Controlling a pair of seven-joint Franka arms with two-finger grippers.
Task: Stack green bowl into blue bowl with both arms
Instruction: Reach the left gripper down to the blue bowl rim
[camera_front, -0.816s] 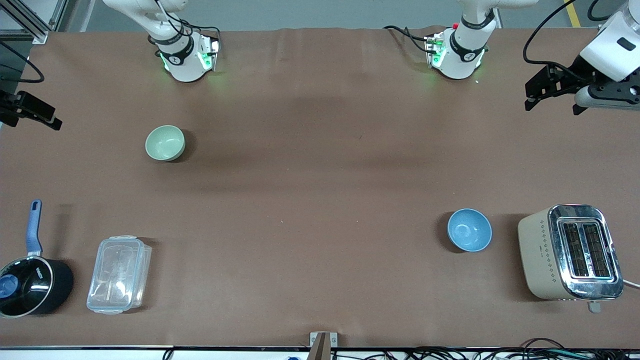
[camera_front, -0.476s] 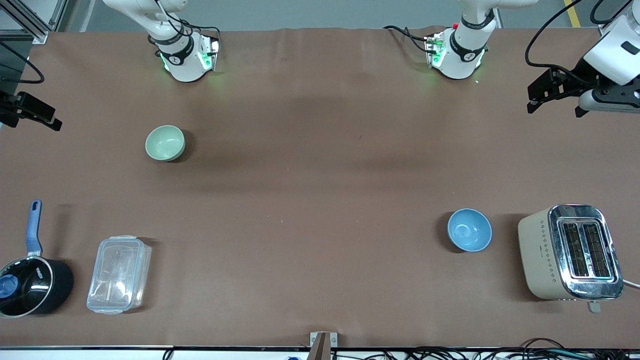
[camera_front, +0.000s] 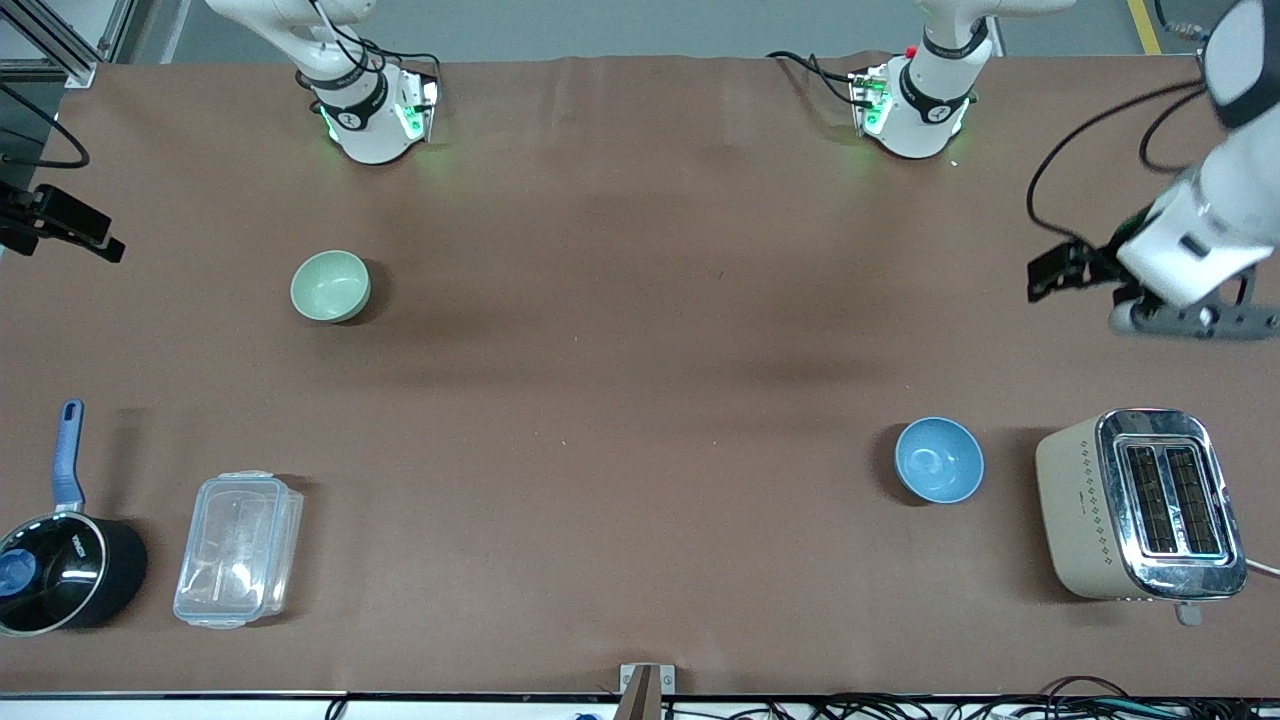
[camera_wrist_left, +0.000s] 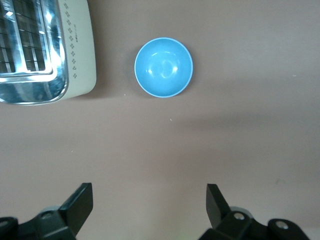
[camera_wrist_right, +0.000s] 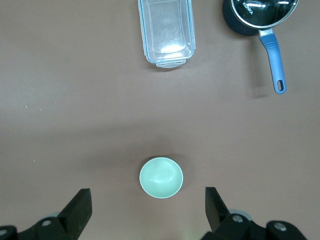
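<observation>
The pale green bowl (camera_front: 330, 286) sits upright on the brown table toward the right arm's end, and it also shows in the right wrist view (camera_wrist_right: 161, 177). The sky-blue bowl (camera_front: 939, 460) sits upright toward the left arm's end, beside the toaster, and it also shows in the left wrist view (camera_wrist_left: 163, 67). My left gripper (camera_front: 1048, 280) (camera_wrist_left: 150, 190) is open and empty, high over bare table between its base and the toaster. My right gripper (camera_wrist_right: 147, 202) is open and empty, high above the table with the green bowl just ahead of its fingertips. It shows at the left edge of the front view.
A beige and chrome toaster (camera_front: 1140, 505) stands beside the blue bowl. A clear plastic container (camera_front: 238, 548) and a black saucepan with a blue handle (camera_front: 60, 570) sit near the front camera at the right arm's end. My right gripper (camera_front: 60, 225) juts in at that table edge.
My left arm's hand has swung down over the table toward the toaster and the blue bowl. Both bowls stay where they were.
</observation>
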